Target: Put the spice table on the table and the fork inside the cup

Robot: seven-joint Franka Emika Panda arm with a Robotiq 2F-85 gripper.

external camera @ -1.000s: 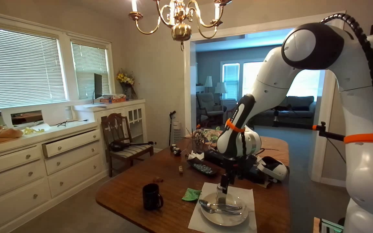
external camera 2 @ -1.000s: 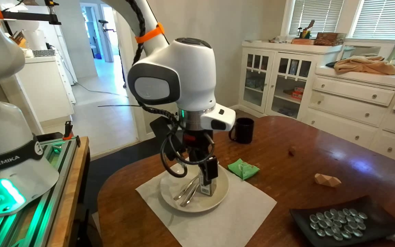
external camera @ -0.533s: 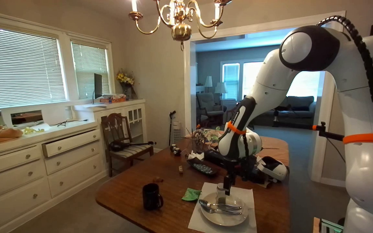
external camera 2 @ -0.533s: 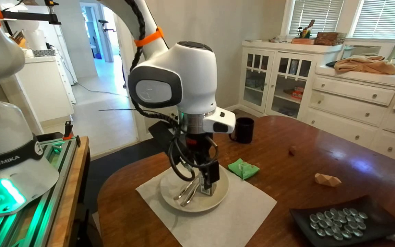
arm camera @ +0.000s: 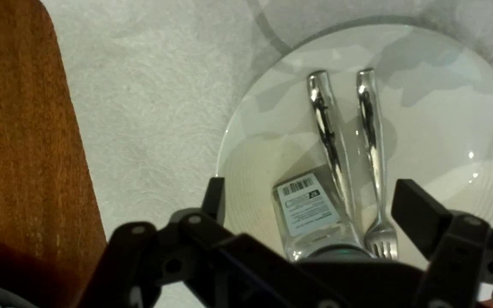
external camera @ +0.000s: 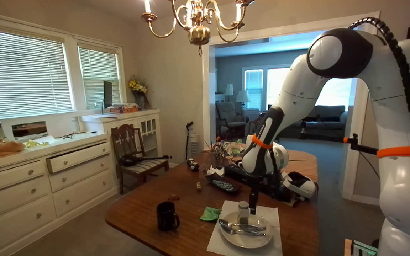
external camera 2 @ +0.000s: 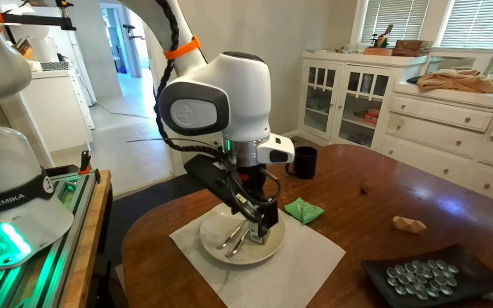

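You had the glossy brown table (external camera 2: 336, 201) in both exterior views, a white sheet (external camera 2: 298, 273) spread on it and the white plate (arm camera: 435, 128) on that sheet. Your gripper (arm camera: 310, 199) hung over the plate, its jaws spread wide, and you had hold of nothing. The black mug (external camera: 166, 216) stood upright on the table, well apart from the plate. On the plate the spice jar (external camera: 243, 213) stood upright, showing between your jaws in the wrist view; the spoon (arm camera: 334, 147) lay just beside it, and the slim fork (arm camera: 375, 164) lay on the spoon's other side.
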